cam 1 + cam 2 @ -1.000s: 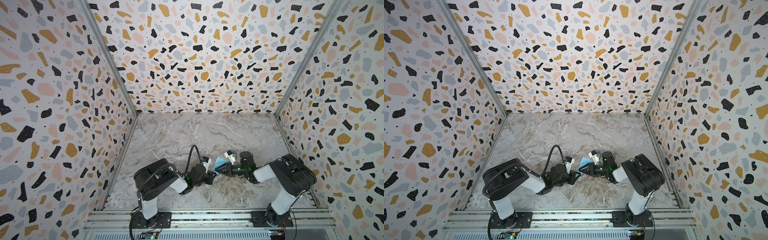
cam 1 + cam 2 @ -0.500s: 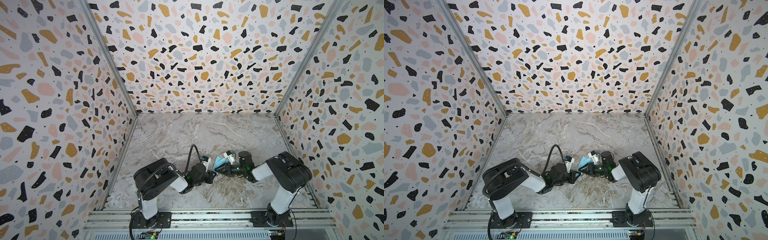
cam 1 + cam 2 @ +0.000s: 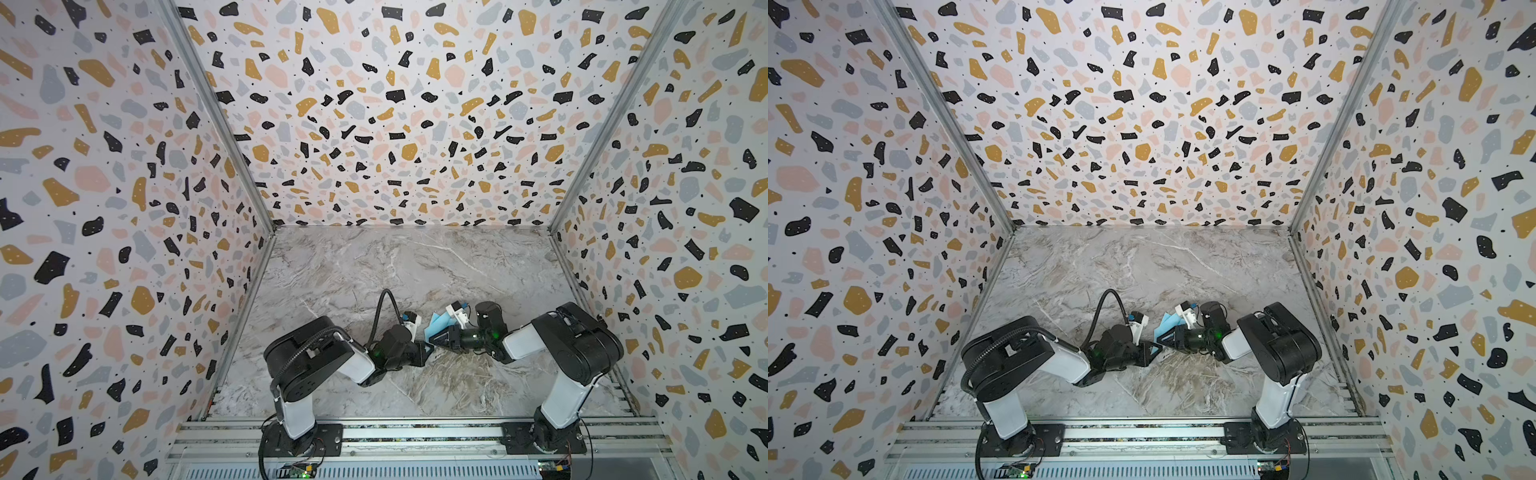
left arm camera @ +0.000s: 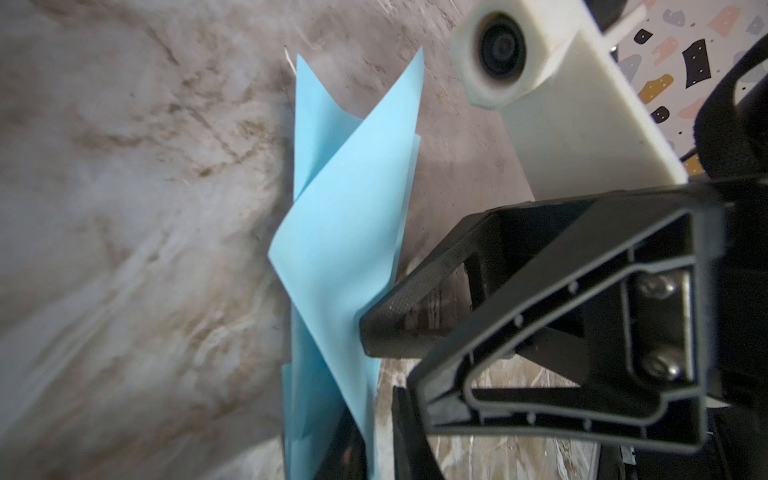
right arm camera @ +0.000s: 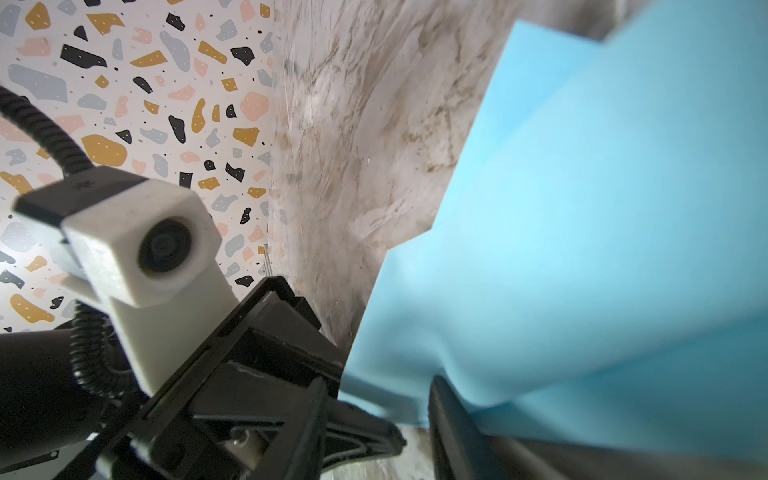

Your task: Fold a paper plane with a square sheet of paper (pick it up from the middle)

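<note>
Over the table (image 3: 374, 270), right end effector (image 3: 433, 338) gapes against the paper (image 4: 345, 228); left end effector (image 3: 427, 351), state unclear.

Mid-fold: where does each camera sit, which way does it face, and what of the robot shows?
Top views: high over the front rail, looking down at the marble table; both arms whole, left end effector and right end effector meeting at the paper.
Left wrist: on the left arm, facing the paper, the right end effector and right wrist camera.
Right wrist: on the right arm, facing the paper close up, the left end effector and left wrist camera.
Shared: wrist views face each other across the paper.
</note>
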{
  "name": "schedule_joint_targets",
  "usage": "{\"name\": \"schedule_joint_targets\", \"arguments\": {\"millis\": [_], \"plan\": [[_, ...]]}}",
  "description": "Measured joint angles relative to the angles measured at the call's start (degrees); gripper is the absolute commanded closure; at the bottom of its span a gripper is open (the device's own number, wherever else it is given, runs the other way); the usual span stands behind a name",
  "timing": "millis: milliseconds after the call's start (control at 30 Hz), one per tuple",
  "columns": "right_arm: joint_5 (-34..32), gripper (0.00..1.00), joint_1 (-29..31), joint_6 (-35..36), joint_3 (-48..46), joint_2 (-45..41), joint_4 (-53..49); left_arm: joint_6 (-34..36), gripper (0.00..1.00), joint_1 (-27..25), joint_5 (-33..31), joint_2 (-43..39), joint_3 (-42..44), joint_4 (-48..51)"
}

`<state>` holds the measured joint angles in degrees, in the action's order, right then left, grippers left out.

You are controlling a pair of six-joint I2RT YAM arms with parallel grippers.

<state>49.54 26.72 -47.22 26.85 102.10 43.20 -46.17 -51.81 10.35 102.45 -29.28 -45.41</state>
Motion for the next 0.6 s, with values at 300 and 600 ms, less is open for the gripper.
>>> {"name": "schedule_joint_targets", "arguments": {"millis": [300, 600], "plan": [[-0.02, 0.57, -0.02, -0.02, 0.13, 0.00, -0.31, 0.17, 0.85, 0.07, 0.17, -4.31, 0.52, 7.37], [0.63, 0.57, -0.02, -0.33, 0.22, -0.17, -0.11, 0.55, 0.93, 0.33, 0.17, -4.31, 0.13, 9.16]]}}
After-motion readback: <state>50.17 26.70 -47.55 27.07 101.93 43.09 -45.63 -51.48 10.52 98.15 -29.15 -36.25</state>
